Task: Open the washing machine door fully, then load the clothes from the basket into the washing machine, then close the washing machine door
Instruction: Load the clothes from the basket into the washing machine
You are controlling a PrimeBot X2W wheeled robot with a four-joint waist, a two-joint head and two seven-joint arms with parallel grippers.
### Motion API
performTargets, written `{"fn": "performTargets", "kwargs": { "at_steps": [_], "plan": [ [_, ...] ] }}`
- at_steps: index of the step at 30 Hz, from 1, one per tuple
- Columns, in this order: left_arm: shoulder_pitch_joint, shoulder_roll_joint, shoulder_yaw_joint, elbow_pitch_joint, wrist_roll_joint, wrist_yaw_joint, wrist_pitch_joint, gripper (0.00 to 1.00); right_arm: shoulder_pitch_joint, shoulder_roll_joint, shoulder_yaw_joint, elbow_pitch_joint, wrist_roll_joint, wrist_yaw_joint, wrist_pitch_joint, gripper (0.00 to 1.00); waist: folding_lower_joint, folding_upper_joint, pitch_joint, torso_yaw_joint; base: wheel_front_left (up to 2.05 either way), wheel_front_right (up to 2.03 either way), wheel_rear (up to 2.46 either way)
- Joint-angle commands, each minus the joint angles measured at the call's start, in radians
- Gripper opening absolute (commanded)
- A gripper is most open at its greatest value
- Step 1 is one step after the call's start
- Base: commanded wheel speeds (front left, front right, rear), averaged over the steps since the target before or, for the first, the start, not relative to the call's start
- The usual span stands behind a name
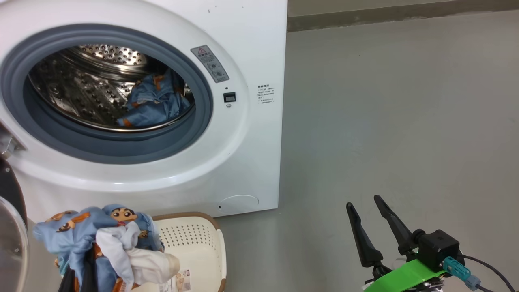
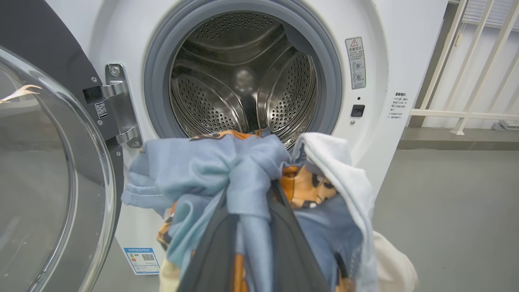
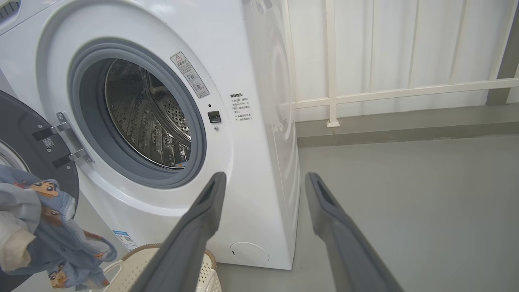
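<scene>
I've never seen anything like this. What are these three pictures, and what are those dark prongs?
A two-armed robot is doing laundry. One picture looks down from its head; the others come from cameras on its left and right wrists. The washing machine stands with its door open, a blue garment already in the drum. The basket sits on the floor. The prongs are fingers: the left gripper is shut on a bundle of clothes; the right gripper is open and empty.
</scene>
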Motion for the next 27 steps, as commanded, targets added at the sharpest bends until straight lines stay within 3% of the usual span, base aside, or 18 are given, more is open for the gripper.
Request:
{"fn": "performTargets", "kwargs": {
  "at_steps": [1,14,27],
  "plan": [
    [-0.027,0.005,0.036,-0.03,0.011,-0.004,-0.012,0.0,-0.01,0.002,0.021,-0.031,-0.007,0.009,-0.005,1.0,0.0,0.0,0.004,-0.002,0.0,0.0,0.0],
    [-0.13,0.003,0.028,-0.012,-0.026,-0.011,-0.012,0.0,-0.023,0.002,0.021,-0.039,0.005,0.009,-0.005,1.0,0.0,0.0,0.081,-0.012,0.0,0.0,0.0],
    [-0.482,0.099,0.032,0.068,-0.044,-0.012,-0.012,0.0,-0.085,0.002,0.056,-0.069,0.016,0.009,-0.005,1.0,0.0,0.0,0.29,-0.058,0.0,0.0,0.0]
  ]
}}
